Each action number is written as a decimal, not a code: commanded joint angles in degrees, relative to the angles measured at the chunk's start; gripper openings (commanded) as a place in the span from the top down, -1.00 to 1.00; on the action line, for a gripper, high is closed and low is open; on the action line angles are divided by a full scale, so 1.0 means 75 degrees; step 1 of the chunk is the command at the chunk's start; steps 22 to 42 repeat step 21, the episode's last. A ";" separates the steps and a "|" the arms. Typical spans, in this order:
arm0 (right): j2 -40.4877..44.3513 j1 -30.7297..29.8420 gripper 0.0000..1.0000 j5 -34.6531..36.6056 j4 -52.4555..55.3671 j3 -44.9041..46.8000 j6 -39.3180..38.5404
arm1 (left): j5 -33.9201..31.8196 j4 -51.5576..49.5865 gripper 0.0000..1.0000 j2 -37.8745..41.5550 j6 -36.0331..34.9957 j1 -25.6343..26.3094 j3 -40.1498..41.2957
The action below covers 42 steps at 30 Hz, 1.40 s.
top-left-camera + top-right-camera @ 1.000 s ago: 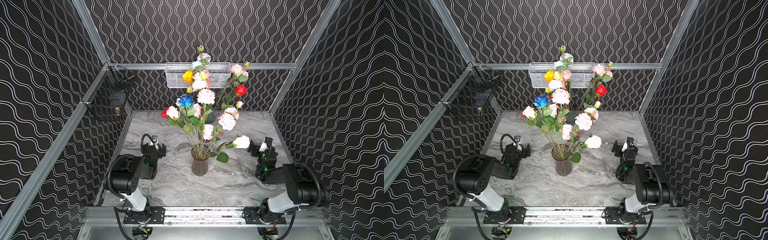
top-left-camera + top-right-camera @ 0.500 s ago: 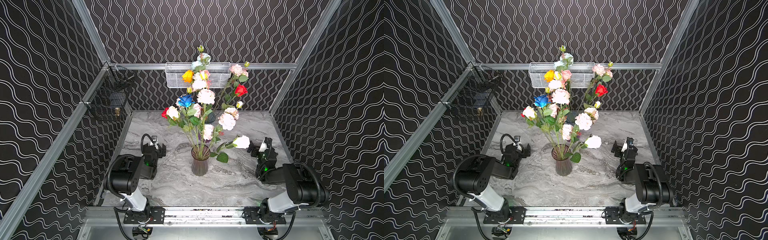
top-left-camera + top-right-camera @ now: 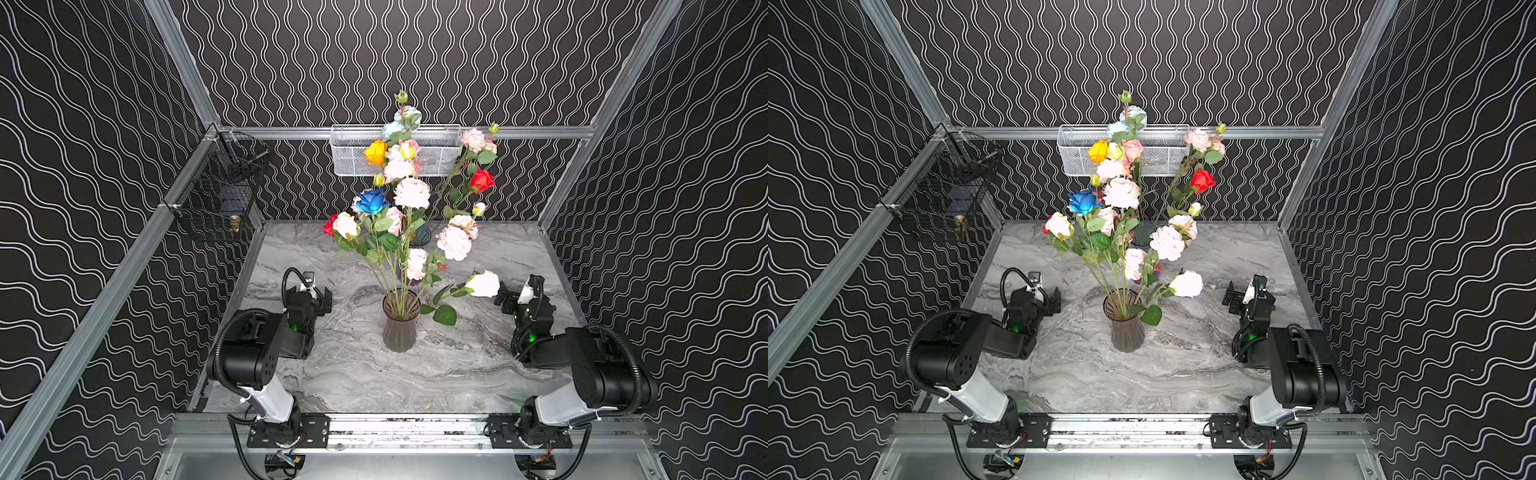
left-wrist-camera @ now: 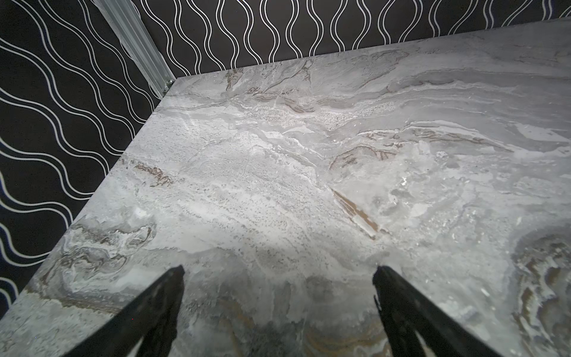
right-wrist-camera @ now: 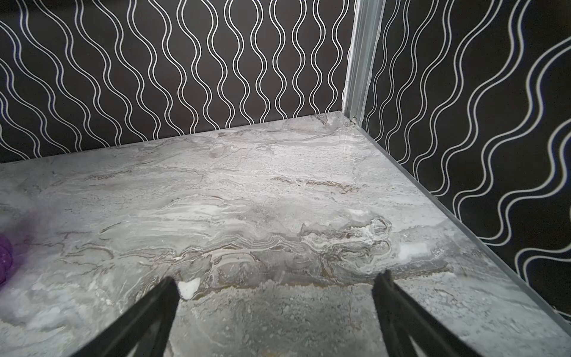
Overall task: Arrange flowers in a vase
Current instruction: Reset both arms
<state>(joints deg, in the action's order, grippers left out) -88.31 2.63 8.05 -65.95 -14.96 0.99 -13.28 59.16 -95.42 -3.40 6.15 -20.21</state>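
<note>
1. Since every stem we can find stands in the ribbed, smoky-brown glass vase (image 3: 400, 322) at the centre of the frame in both top views or in a vase behind it, we judge the arranging all but done. The step in hand looks like resting the arms clear.
2. The flowers (image 3: 409, 195) are long green-stemmed sprays with pale pink, white, red, orange-yellow and blue blooms. They fan up out of the vases toward the upper centre, and we see none lying on the grey marbled tabletop (image 3: 353, 374).
3. The left gripper (image 3: 321, 297), lower left of centre, hangs low over bare marble with its jaws spread wide. In the left wrist view only tabletop shows between the black fingers (image 4: 160, 303), so it holds nothing.
4. The right gripper (image 3: 505, 297), right of centre, is likewise wide open and empty, as its own wrist view shows.
5. One white rose (image 3: 1187, 284) droops low to the right of the vase, near the right gripper, and a top view shows a gap between them.
6. To do this well, we would move the right arm only away from that bloom, toward the lower edge of the frame. The tall bunch looks top-heavy, and a nudge on a low stem could tip the vase.
7. If that rose wants lifting, we would pinch its stem below the leaves, not the bloom.
</note>
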 commanded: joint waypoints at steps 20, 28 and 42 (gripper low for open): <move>0.0008 -0.0011 -0.99 -0.0015 -0.0278 0.0003 0.0020 | 0.0013 0.0207 -0.97 0.0025 -0.0016 -0.0024 -0.0036; 0.0009 -0.0011 -0.99 -0.0028 -0.0297 0.0006 0.0026 | 0.0007 0.0222 -0.98 0.0032 -0.0016 -0.0023 -0.0025; 0.0009 -0.0011 -0.99 -0.0028 -0.0297 0.0006 0.0026 | 0.0007 0.0222 -0.98 0.0032 -0.0016 -0.0023 -0.0025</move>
